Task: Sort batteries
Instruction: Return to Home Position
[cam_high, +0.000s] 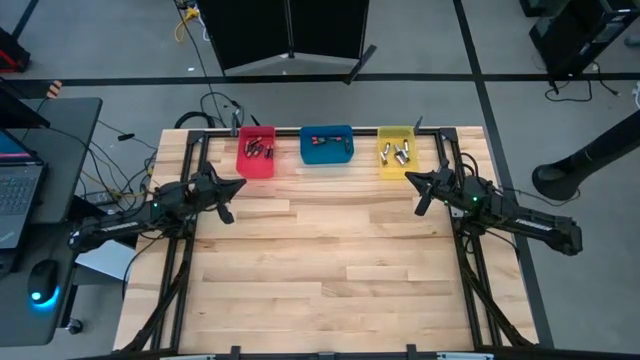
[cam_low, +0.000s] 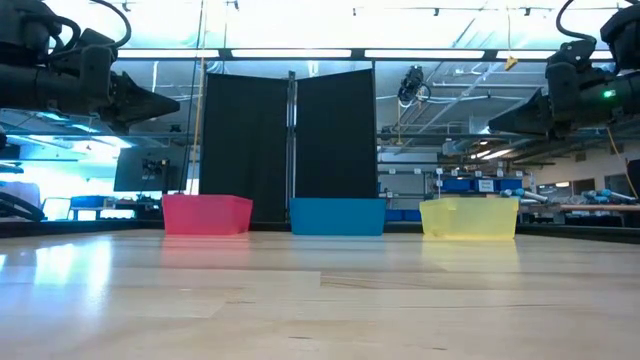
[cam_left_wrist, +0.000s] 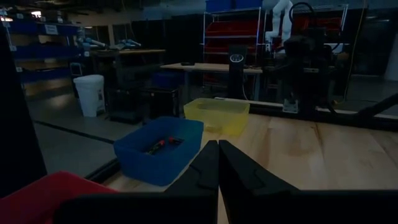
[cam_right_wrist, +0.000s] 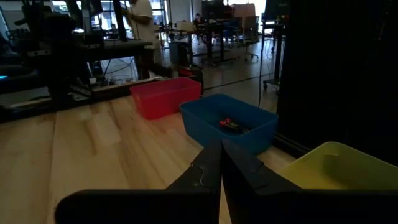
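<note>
Three bins stand in a row by the table's far edge: red bin (cam_high: 255, 155), blue bin (cam_high: 327, 146), yellow bin (cam_high: 396, 153). Small batteries lie inside each: dark and reddish ones in the red bin (cam_high: 257, 150), a few in the blue bin (cam_left_wrist: 163, 144), silvery ones in the yellow bin (cam_high: 398, 154). My left gripper (cam_high: 238, 186) hovers above the table, near the red bin, fingers shut and empty. My right gripper (cam_high: 412, 179) hovers near the yellow bin, also shut and empty. Both hang well above the tabletop in the low view.
The wooden tabletop (cam_high: 330, 260) stretches bare between the arms and toward the near edge. Black frame rails (cam_high: 470, 270) run along the table's left and right sides. A black screen (cam_low: 290, 150) stands behind the bins. A person shows far off in the room in the right wrist view.
</note>
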